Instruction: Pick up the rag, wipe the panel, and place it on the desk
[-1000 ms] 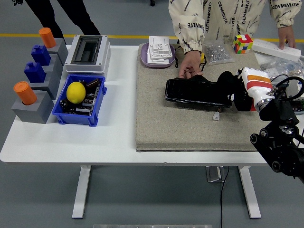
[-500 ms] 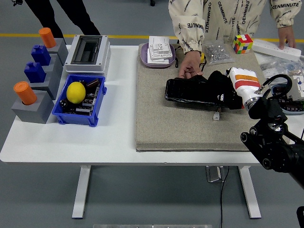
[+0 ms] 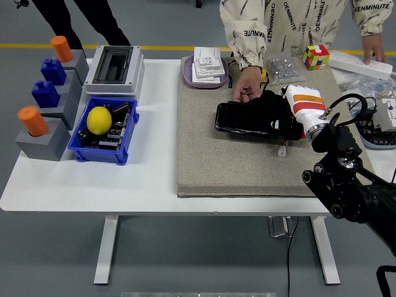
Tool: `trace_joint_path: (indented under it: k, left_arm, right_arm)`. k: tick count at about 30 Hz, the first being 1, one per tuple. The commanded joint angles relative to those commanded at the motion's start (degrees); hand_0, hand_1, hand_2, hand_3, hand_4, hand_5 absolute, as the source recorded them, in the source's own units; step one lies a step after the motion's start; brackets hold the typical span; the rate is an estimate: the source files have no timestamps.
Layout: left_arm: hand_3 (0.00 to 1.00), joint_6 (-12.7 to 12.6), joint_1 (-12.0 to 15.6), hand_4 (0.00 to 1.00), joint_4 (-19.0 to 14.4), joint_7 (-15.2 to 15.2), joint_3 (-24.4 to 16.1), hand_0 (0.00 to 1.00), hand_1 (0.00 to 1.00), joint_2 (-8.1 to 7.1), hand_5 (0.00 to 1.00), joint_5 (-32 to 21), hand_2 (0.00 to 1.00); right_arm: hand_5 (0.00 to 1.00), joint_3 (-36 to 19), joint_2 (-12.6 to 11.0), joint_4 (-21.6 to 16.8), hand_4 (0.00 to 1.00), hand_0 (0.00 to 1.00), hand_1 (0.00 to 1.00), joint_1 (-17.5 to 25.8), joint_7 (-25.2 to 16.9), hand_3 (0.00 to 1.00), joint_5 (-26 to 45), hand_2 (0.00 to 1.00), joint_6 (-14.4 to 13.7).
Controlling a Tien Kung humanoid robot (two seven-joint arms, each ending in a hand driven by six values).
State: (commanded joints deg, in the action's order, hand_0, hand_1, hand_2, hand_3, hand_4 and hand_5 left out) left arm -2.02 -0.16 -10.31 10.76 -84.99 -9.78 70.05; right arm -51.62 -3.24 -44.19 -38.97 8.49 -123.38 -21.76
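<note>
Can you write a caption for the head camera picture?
Robot's right hand wipes black panel with a rag while a person's hand steadies it.

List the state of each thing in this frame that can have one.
Right hand: on the panel, shut on the rag.
Rag: black, pressed on the panel's right part.
Panel: flat on the mat.
Person's hand: holding the panel's far edge.
Lemon: in the blue bin.
Grey box: upright, dark window on top.
</note>
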Motion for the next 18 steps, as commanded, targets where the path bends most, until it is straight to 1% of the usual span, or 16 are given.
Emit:
trace_joint_path:
  k: [14,18]
  left_arm:
    - [0.564,0.0,-0.3,0.596,0.0,0.0,0.1,0.651,0.695,-0.22,0.473,0.0,0.738]
    - [0.564,0.0,-0.4,0.596,0.0,0.0,0.3,0.650,0.695,-0.15,0.472,-0.2,0.738]
  right_arm:
    - [0.143,5.1,3.2,0.0,0.998,0.271,0.357,-3.8,-0.2,0.430,0.7,0.421,0.0]
    - [0.142,5.4,3.2,0.0,0.998,0.272,0.358,-3.9,-0.3,0.430,0.7,0.420,0.0]
